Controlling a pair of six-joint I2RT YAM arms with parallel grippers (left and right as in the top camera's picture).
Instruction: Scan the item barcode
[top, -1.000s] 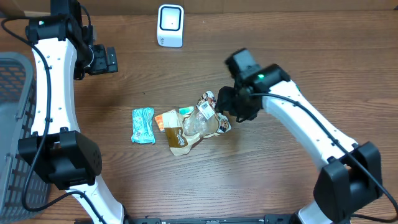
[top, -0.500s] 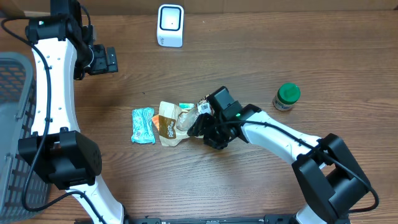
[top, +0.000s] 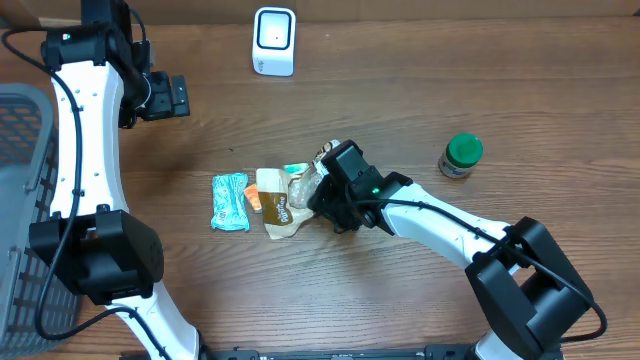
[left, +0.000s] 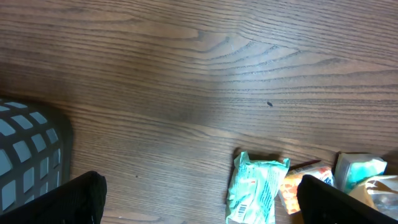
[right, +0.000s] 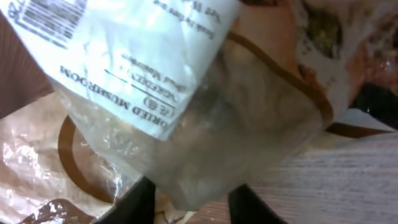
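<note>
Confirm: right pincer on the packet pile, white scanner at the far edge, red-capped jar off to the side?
The jar has a green cap, not red; the overhead view shows it. The rest stands: right pincer on the packet pile, white scanner at the far edge.

bag (right: 205, 124): clear, white label | packet (top: 229, 202): teal | jar lid (top: 463, 149): green | scanner (top: 274, 41): white

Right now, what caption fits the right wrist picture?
Clear plastic mushroom bag with white barcode label, over a tan packet.
</note>
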